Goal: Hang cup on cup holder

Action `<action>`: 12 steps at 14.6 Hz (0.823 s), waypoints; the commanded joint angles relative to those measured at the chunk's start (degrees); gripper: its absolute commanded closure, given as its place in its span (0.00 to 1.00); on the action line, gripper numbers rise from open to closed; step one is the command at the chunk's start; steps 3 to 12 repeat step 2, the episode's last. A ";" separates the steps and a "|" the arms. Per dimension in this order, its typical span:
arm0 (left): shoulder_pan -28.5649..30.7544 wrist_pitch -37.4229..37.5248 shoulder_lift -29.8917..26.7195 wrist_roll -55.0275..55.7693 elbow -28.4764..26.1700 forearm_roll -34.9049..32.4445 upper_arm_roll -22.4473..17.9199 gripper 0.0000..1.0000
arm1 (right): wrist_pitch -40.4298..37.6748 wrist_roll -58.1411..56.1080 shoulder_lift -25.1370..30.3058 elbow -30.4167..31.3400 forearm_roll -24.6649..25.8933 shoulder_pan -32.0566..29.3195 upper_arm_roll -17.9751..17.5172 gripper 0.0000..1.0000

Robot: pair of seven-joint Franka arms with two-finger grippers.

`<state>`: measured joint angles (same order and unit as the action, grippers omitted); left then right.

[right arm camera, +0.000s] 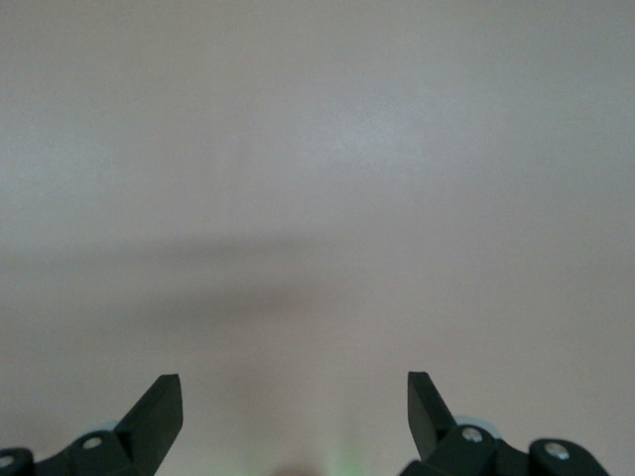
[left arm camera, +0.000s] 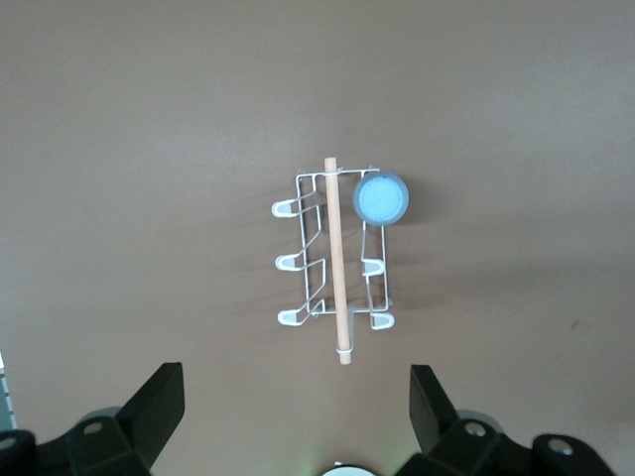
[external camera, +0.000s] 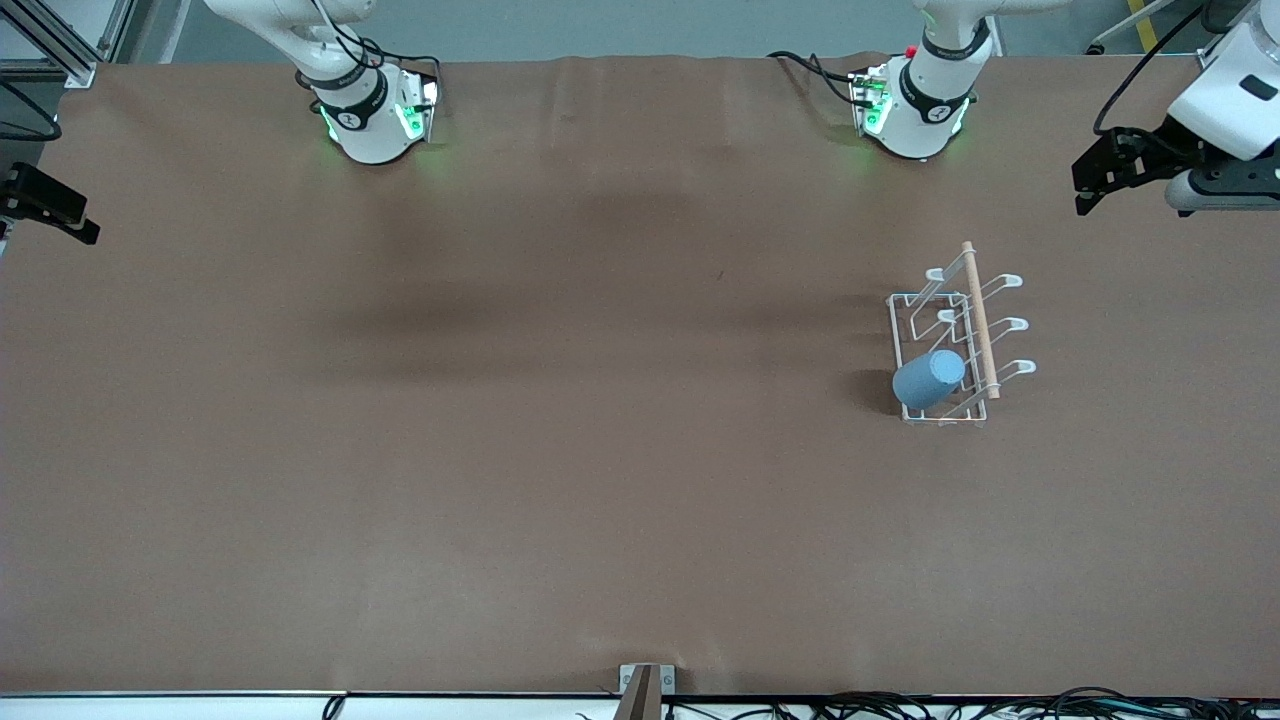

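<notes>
Brown surface (external camera: 560,450) runs wide under both arms. I see the cup holder (external camera: 962,335) toward the left arm's end, its prongs angled up so a cup stays put. Over that end my left tool (left arm camera: 296,416) hangs spread and empty; the right tool (right arm camera: 295,412) waits spread too. Matte light-blue cup (external camera: 929,378) (no handle) already sits tilted on the prong nearest the camera.

Table (external camera: 560,480): brown cover over whole top, faint creases along the edge by the bases, soft shadow bands mid-surface. Metal bracket (external camera: 646,690) at mid of the edge nearest front cam. Black cables (external camera: 1000,705) bundled along that same edge, toward left arm's end. Aluminium frame (external camera: 60,45) at the corner toward right arm's end.
</notes>
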<state>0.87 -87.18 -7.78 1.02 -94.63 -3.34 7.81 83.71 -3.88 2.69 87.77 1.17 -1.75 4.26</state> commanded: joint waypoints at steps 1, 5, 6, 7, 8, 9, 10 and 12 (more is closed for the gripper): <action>0.45 0.08 2.33 0.30 3.04 1.75 0.10 0.00 | 0.13 0.19 -0.05 -0.05 1.11 -0.36 -0.31 0.00; 0.54 0.08 2.33 0.30 2.96 1.75 0.02 0.00 | 0.13 0.19 -0.31 -0.14 1.11 -0.27 -0.31 0.00; 0.54 0.08 2.33 0.30 2.96 1.75 0.02 0.00 | 0.13 0.19 -0.31 -0.14 1.11 -0.27 -0.31 0.00; 0.54 0.08 2.33 0.30 2.96 1.75 0.02 0.00 | 0.13 0.19 -0.31 -0.14 1.11 -0.27 -0.31 0.00; 0.54 0.08 2.33 0.30 2.96 1.75 0.02 0.00 | 0.13 0.19 -0.31 -0.14 1.11 -0.27 -0.31 0.00; 0.54 0.08 2.33 0.30 2.96 1.75 0.02 0.00 | 0.13 0.19 -0.31 -0.14 1.11 -0.27 -0.31 0.00; 0.54 0.08 2.33 0.30 2.96 1.75 0.02 0.00 | 0.13 0.19 -0.31 -0.14 1.11 -0.27 -0.31 0.00; 0.54 0.08 2.33 0.30 2.96 1.75 0.02 0.00 | 0.13 0.19 -0.31 -0.14 1.11 -0.27 -0.31 0.00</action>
